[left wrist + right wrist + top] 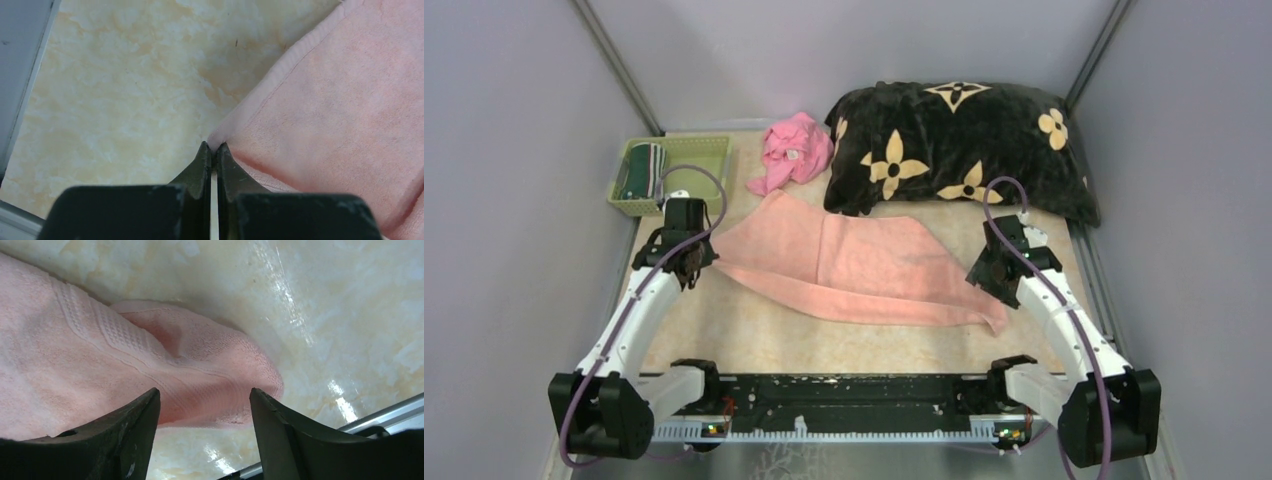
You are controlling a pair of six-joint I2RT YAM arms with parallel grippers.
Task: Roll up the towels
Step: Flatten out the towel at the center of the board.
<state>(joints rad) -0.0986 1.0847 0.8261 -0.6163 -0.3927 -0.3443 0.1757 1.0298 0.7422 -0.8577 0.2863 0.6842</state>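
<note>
Where pale grey walls box in a glossy, cream-marbled worktop [754, 335], the salmon-pink terry towel [854, 265] lies spread across its middle. The left tool [212, 147], fingers together, meets the towel's left corner. The right tool [204, 391], fingers apart, hangs over its rumpled right end. A green striped towel [642, 170] sits in the far-left basket [714, 150].

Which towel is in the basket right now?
The dark green striped towel, in the basket at far left; the salmon towel lies spread on the table.
</note>
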